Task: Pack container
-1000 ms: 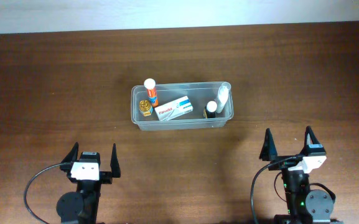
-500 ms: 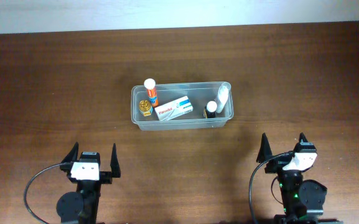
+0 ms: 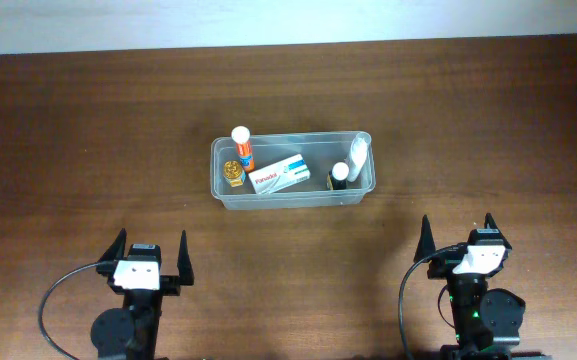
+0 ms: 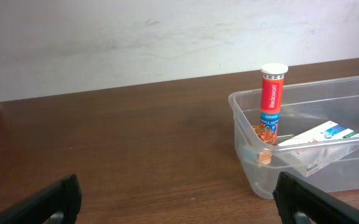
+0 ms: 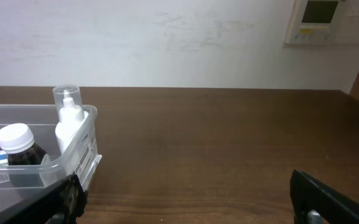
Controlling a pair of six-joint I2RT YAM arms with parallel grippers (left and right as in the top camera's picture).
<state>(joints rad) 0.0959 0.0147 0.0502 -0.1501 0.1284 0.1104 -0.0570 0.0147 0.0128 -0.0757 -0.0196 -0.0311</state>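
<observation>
The clear plastic container [image 3: 222,190] sits mid-table. Inside it stand an orange tube with a white cap [image 3: 242,148], a small gold-lidded jar [image 3: 233,172], a white box [image 3: 279,175], a dark bottle with a white cap [image 3: 339,176] and a white spray bottle [image 3: 356,155]. My left gripper [image 3: 151,252] is open and empty near the front edge, below left of the container. My right gripper [image 3: 457,233] is open and empty, below right of it. The left wrist view shows the container [image 4: 254,174], tube [image 4: 270,102] and box [image 4: 319,138]. The right wrist view shows the container [image 5: 73,152], dark bottle [image 5: 17,146] and spray bottle [image 5: 67,121].
Dark wooden table [image 3: 88,130] with a white wall along its far edge. A wall-mounted control unit [image 5: 323,22] shows in the right wrist view. Black cables loop beside both arm bases near the front edge.
My right gripper has shifted slightly left and turned a little at the front edge. The left arm and the container's contents have not moved.
</observation>
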